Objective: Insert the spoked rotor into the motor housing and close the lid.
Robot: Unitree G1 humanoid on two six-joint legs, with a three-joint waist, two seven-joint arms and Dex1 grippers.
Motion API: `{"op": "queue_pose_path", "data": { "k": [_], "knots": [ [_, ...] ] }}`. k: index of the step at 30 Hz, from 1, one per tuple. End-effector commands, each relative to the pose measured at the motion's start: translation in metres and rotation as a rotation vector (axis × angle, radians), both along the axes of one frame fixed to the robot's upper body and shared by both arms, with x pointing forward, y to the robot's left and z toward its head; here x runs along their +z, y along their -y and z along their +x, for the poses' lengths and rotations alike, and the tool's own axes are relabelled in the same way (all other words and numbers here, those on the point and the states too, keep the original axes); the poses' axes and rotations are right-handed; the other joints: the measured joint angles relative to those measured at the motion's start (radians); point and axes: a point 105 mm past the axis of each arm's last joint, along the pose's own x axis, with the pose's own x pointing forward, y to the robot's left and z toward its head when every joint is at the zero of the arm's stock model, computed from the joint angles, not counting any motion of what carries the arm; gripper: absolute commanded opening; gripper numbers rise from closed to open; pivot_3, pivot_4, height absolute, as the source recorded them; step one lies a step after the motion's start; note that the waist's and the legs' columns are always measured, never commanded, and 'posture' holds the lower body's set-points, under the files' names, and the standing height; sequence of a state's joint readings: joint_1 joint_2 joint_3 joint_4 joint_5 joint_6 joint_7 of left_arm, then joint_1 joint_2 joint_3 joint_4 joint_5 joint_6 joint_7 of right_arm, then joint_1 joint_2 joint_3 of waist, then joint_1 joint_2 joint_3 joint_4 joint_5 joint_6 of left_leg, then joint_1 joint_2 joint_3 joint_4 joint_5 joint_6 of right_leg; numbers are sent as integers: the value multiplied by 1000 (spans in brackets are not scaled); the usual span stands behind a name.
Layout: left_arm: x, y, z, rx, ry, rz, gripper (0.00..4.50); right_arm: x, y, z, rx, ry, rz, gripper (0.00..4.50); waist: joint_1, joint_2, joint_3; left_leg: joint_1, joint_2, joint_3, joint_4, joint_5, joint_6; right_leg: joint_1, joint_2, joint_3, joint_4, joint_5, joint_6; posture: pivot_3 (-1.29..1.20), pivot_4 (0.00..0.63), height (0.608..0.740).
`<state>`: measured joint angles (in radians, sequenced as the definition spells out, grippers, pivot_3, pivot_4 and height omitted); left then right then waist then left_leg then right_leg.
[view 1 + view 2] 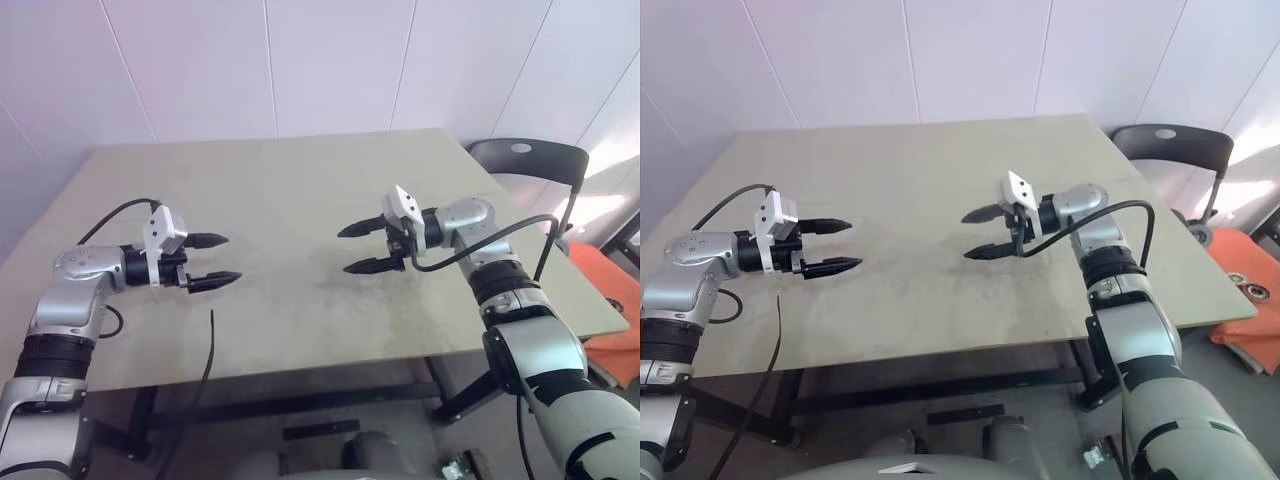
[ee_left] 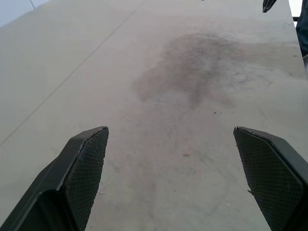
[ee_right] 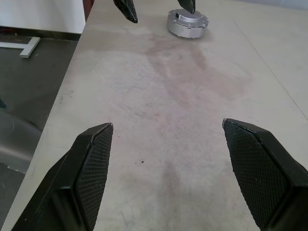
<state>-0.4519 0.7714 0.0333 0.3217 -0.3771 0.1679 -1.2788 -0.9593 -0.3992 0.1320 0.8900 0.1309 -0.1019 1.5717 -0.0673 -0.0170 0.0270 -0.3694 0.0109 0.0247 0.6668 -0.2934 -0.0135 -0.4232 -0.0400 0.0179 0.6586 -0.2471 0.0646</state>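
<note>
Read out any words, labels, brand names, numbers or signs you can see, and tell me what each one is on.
There is no readable text.
The table has a dark smudge but no writing.
The left gripper and right gripper, both open, carry no visible lettering.
The round silver metal part on the table shows no legible marking.
The black chair has no label that can be read.

A beige worktop [image 1: 300, 180] carries a dark smudge [image 2: 192, 62] near its middle; a short round silver metal housing [image 3: 187, 23] rests on it toward one end.
</note>
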Motion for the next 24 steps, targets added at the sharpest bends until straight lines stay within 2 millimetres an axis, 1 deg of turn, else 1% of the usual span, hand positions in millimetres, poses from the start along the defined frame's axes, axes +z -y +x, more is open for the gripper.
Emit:
{"op": "queue_pose_path", "data": {
  "k": [1, 17, 24],
  "knots": [
    [14, 2, 5, -9, 58, -5, 4439, 21, -1, 5, 6, 72, 8, 3814, 0, 0, 0, 0, 0, 0, 0, 0, 0, 0, 0, 0, 0, 0, 0, 0, 0, 740],
    [18, -2, 7, 23, 87, 1, 4439, 22, -3, 6, 9, 83, 8, 3814, 0, 0, 0, 0, 0, 0, 0, 0, 0, 0, 0, 0, 0, 0, 0, 0, 0, 740],
    [19, -1, 6, 22, 81, 2, 4439, 23, -5, 6, 15, 87, 9, 3814, 0, 0, 0, 0, 0, 0, 0, 0, 0, 0, 0, 0, 0, 0, 0, 0, 0, 740]
  ]
}}
